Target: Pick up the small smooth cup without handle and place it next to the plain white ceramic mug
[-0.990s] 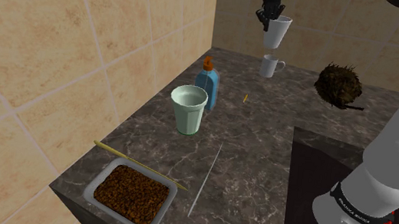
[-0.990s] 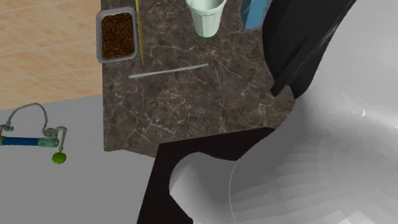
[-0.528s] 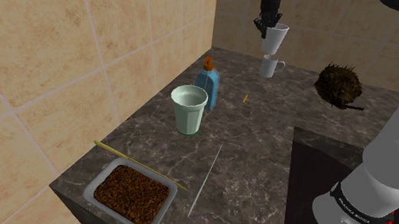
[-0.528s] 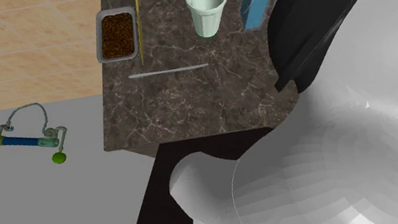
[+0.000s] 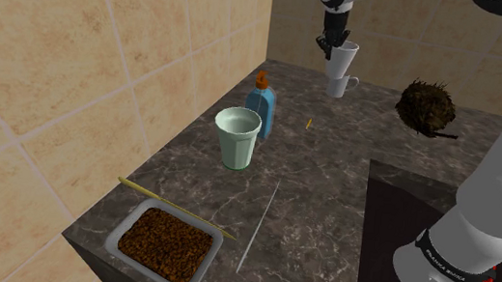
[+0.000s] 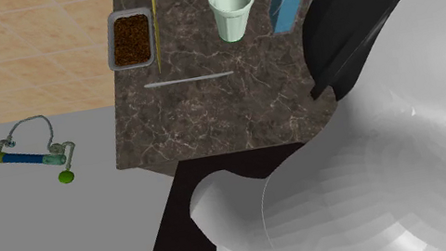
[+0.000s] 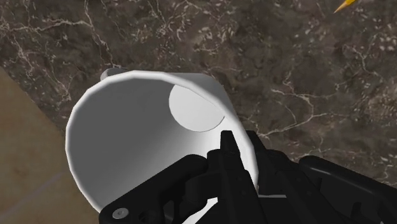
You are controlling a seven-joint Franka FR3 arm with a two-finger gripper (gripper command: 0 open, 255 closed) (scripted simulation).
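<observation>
Over at the shoulder view's left, a tray of brown bits [image 5: 166,244] sat on the dark marble counter [image 5: 331,188], then a pale green tumbler [image 5: 238,136] and a blue pump bottle [image 5: 261,102]. Further right, the gripper [image 5: 330,45] was clamped onto the rim of the small white cup [image 5: 345,58], which hung in the air right above the white mug [image 5: 341,85].

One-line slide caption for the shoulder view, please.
Gripper clasps the white handleless cup by its rim, close to the white mug at the far end of the marbled counter.

White mug [image 5: 341,86] sits just beneath cup [image 5: 344,56]; countertop [image 5: 333,174] around lies open
</observation>
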